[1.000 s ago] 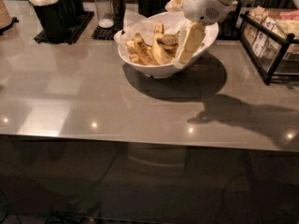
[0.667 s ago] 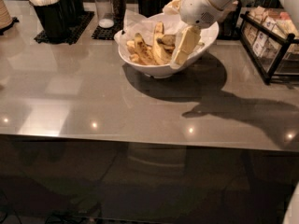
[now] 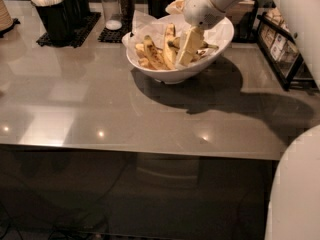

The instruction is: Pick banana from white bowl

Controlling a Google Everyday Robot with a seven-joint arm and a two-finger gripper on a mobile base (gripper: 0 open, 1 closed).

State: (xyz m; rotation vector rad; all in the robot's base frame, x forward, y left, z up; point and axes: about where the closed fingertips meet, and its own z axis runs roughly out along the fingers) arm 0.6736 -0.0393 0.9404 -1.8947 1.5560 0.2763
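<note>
- Beneath the white bowl (image 3: 172,75): the grey countertop (image 3: 100,104). The side nearest the camera gives room to carry fruit out once it is lifted.
- Above the bowl, over its far-right rim: the white arm (image 3: 215,1), reaching down into the bowl. A steep approach seems best, so that the wrist stays off the slanted rim and does not tip or shove the bowl.
- At the bowl's far-left rim: the crinkled paper (image 3: 142,21) of the lining, standing up above the edge. A grasp that catches paper would probably drag the lining and shift the fruit, so the close should land on peel alone.
- Inside the bowl, right of centre: the gripper (image 3: 190,46), hanging low among the fruit. Whether it is parted or closed cannot be told from this view.
- Inside the bowl, left of centre: the banana (image 3: 153,54), the most brown-mottled one, lying from the far side toward the near rim. The step in hand, as judged, is lining up for the grasp. The gripper should sit across the fruit's width near its middle and close gently, since overripe flesh is likely to be soft.
- Inside the bowl, at about its centre: the paler bananas (image 3: 170,45), lying between the gripper and the mottled one. Closing on one of these instead would also do, so the gripper need not clear them first.
</note>
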